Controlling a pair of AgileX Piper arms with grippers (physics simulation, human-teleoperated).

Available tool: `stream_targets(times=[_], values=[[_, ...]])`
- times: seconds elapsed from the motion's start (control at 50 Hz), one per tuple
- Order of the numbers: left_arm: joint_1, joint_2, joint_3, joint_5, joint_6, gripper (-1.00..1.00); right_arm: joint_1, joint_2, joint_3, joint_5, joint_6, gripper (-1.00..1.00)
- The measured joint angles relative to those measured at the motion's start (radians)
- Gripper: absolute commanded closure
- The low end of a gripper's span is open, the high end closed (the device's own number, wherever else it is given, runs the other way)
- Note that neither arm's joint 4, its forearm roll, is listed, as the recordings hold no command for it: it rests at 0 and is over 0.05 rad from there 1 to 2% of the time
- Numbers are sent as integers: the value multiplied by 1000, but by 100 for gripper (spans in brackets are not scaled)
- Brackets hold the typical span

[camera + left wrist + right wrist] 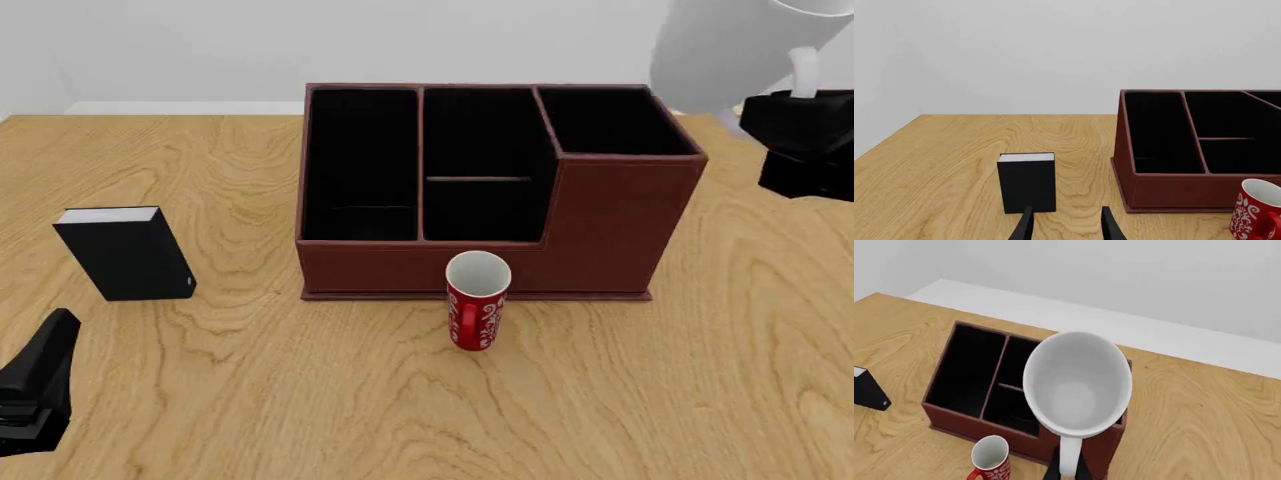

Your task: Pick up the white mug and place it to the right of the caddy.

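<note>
Right gripper (1066,471) clamped on white mug (1077,382) handle, mug airborne, tilted, above caddy (494,190) right rear corner. Pickup done; lowering onto bare table right of caddy remains. Left gripper (1065,225) parted, empty, near black box (1027,182).

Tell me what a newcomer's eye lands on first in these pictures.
The white mug, held in the air by its handle in the right gripper, hangs above the caddy's right end, tilted so its empty inside shows. Next comes the caddy itself, the big reddish-brown box at the table's middle, with the red mug upright just in front of it. A black box stands off to the left, ahead of the open left gripper.
</note>
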Motion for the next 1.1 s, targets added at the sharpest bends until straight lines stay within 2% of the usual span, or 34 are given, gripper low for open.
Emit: stream_targets(times=[0.54, 1.1], values=[[0, 0, 0, 0, 0, -100, -214, 36, -9, -8, -1, 100], [0, 0, 0, 0, 0, -100, -369, 149, -53, -37, -2, 100]])
